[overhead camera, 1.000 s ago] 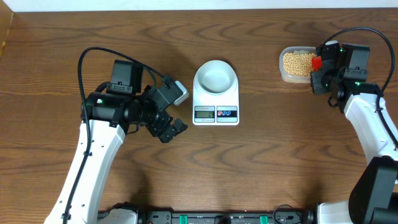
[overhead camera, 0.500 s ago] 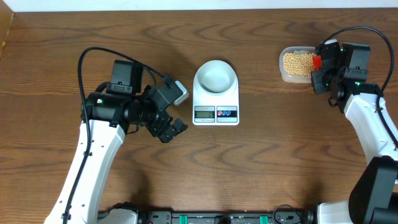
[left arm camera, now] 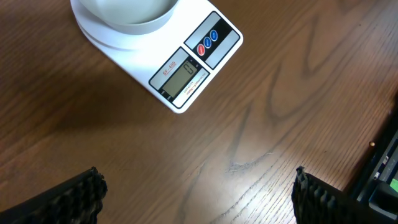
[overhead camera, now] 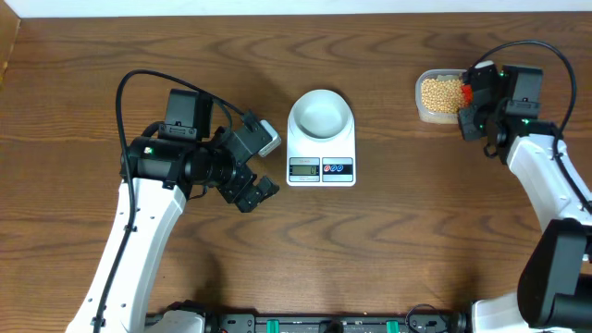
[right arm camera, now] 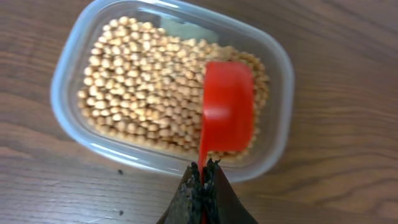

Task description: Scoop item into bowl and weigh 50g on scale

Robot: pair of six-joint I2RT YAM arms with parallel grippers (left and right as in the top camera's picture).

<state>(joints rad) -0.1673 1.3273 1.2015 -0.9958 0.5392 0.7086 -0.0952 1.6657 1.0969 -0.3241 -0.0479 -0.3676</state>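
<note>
Pinching a red scoop (right arm camera: 227, 115) over the worktop's (overhead camera: 416, 231) far-right tub (right arm camera: 68, 74) of beans (right arm camera: 143, 93), the right hand (right arm camera: 202, 171) could scoop them by dipping

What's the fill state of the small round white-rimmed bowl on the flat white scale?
Empty: overhead, the small round white-rimmed bowl shows only its bare pale interior, nothing inside.

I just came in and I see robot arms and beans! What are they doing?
The right end effector is shut on a red scoop and holds it over the tan beans in the clear plastic tub. No beans are in the bowl yet. It sits on the white scale and looks empty. The left end effector is open and holds nothing, off to one side of the scale.
</note>
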